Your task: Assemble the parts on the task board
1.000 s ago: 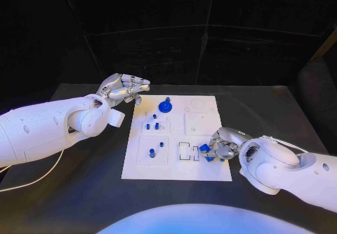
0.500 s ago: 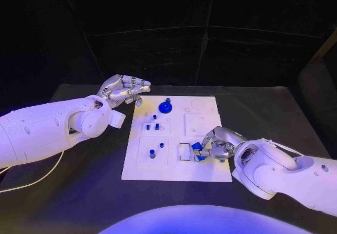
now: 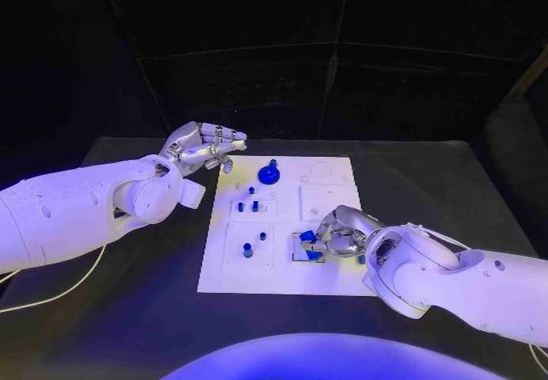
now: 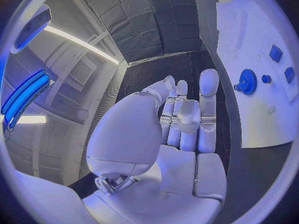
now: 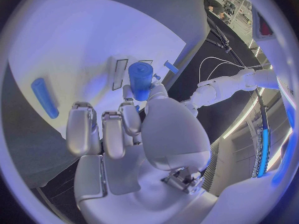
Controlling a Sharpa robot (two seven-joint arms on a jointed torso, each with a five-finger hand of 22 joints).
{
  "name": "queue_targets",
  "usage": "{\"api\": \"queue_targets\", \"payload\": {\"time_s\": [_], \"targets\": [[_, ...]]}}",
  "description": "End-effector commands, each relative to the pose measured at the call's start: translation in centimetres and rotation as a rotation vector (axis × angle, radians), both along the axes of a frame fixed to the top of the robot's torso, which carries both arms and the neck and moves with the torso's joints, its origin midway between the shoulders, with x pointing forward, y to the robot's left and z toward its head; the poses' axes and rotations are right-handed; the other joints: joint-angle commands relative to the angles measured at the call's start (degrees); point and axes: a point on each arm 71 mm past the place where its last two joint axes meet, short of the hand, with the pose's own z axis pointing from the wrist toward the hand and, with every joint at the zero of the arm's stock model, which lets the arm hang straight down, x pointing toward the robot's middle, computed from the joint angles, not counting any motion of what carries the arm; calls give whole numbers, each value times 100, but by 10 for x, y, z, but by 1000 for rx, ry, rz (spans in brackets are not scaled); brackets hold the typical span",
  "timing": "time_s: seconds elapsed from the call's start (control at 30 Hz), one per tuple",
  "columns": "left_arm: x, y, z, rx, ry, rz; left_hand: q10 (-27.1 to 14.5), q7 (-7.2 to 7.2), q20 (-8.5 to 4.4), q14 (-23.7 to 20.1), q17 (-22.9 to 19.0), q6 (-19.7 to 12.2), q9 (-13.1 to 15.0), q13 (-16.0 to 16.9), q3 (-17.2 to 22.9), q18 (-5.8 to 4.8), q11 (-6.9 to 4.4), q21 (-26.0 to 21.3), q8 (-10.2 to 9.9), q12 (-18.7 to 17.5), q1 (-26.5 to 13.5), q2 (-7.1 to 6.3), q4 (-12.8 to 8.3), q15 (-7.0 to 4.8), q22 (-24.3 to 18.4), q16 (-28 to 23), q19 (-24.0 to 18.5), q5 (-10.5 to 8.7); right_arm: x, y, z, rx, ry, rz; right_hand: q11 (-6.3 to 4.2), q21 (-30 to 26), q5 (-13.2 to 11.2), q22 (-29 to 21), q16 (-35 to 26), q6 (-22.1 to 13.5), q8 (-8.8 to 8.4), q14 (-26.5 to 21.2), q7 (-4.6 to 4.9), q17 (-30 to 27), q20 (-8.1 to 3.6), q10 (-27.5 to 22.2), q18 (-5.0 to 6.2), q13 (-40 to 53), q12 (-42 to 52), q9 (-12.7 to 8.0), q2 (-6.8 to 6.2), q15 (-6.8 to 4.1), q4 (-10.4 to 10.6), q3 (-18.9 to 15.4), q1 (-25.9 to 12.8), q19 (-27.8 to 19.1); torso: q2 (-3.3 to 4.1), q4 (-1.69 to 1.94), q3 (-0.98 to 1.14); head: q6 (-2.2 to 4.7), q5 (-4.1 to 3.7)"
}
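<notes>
The white task board (image 3: 286, 273) lies in the middle of the black table. My right hand (image 3: 338, 235) hovers over the board's near right part and pinches a blue part (image 3: 308, 238) between thumb and finger. In the right wrist view this blue part (image 5: 141, 77) is a short stubby piece held just above the board's narrow rectangular slots (image 5: 119, 67). My left hand (image 3: 203, 146) hangs off the board's far left corner, holding nothing, fingers (image 4: 208, 92) loosely extended side by side. A blue gear (image 3: 269, 172) stands at the board's far side.
Small blue pegs (image 3: 247, 206) stand in the board's left column, with more (image 3: 247, 250) nearer me. Another blue piece (image 5: 45, 97) lies flat on the board near my right hand. The blue gear (image 4: 248, 81) and small blue parts (image 4: 276, 53) lie beside my left hand.
My right hand has carried the blue part leftward from just beside the rectangular slots to over them. The left hand has stayed nearly still.
</notes>
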Motion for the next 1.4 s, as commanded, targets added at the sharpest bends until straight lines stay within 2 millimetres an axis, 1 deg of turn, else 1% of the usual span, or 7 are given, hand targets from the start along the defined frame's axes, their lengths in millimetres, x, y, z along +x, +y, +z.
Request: {"api": "queue_targets", "payload": {"time_s": [0.03, 0.17, 0.37, 0.73, 1.13, 1.3, 1.4], "targets": [[0, -2, 1, -8, 1, -12, -30, 0, 20, -31, 4, -54, -9, 7, 10, 99, 1, -25, 34, 31, -28, 17, 17, -2, -6, -38, -18, 7, 2, 0, -1, -3, 10, -24, -52, 35, -54, 187, 9, 173, 35, 348, -126, 87, -18, 53, -30, -2, -32, 203, 55, -52, -7, -47, -38, 26, 2, 3, 0, -6, 12], [0, -3, 1, -8, 1, -13, -30, 0, 20, -31, 4, -54, -9, 7, 10, 99, 1, -25, 34, 31, -28, 17, 17, -2, -6, -38, -18, 7, 3, 3, -1, -6, 10, -23, -73, 32, -153, 185, 4, 218, 92, 347, -152, 83, -35, 55, -30, -8, -64, 255, 71, -71, -2, -119, -102, 23, 0, -9, 1, -13, 20], [1, -3, 1, -7, 2, -13, -30, 0, 20, -31, 4, -54, -9, 7, 10, 99, 1, -25, 34, 31, -28, 17, 17, -2, -6, -38, -18, 7, 4, 5, -2, -16, 7, -18, -98, 27, -607, 185, -16, 229, 169, 342, -181, 58, -61, 55, -30, -24, -133, 346, 114, -94, 2, -289, -290, 21, -2, -1, 2, -14, 19], [1, -3, 1, -7, 4, -15, -30, 0, 20, -31, 4, -54, -9, 7, 10, 99, 1, -25, 34, 31, -28, 17, 17, -2, -6, -38, -18, 7, 7, 8, -3, -30, -1, -10, -84, -17, -1711, 139, -71, 100, 253, 329, -168, -21, -60, -10, -19, -123, -353, 490, 76, -87, 5, -621, -648, -22, -6, -7, 0, -20, 35], [1, -3, 1, -7, 5, -15, -30, 0, 20, -31, 4, -54, -9, 7, 10, 99, 1, -25, 34, 31, -28, 17, 17, -2, -6, -38, -18, 7, 7, 10, -2, -21, -12, -1, -82, -38, -1755, 112, -94, 70, 273, 321, -166, -61, -59, -45, -12, -186, -454, 525, -54, -86, 13, -680, -800, -43, -5, -5, 2, -14, 30], [1, -3, 1, -7, 5, -15, -30, 0, 20, -31, 4, -54, -9, 7, 10, 99, 1, -25, 34, 31, -28, 17, 17, -2, -6, -38, -18, 7, 6, 9, 0, -13, -33, 8, -82, -39, -1743, 112, -91, 66, 276, 322, -165, -51, -58, -48, -12, -189, -462, 530, -48, -85, 4, -661, -784, -43, -3, -8, 5, -13, 27], [1, -2, 1, -7, 4, -14, -30, 0, 20, -31, 4, -54, -9, 7, 10, 99, 1, -25, 34, 31, -28, 17, 17, -2, -6, -38, -18, 7, 5, 5, 3, 13, -56, 17, -55, -52, -1567, 101, -104, -38, 249, 321, -137, -61, -45, -68, -10, -203, -513, 547, 33, -67, -42, -532, -494, -54, -6, -10, 7, 2, 21]]}}
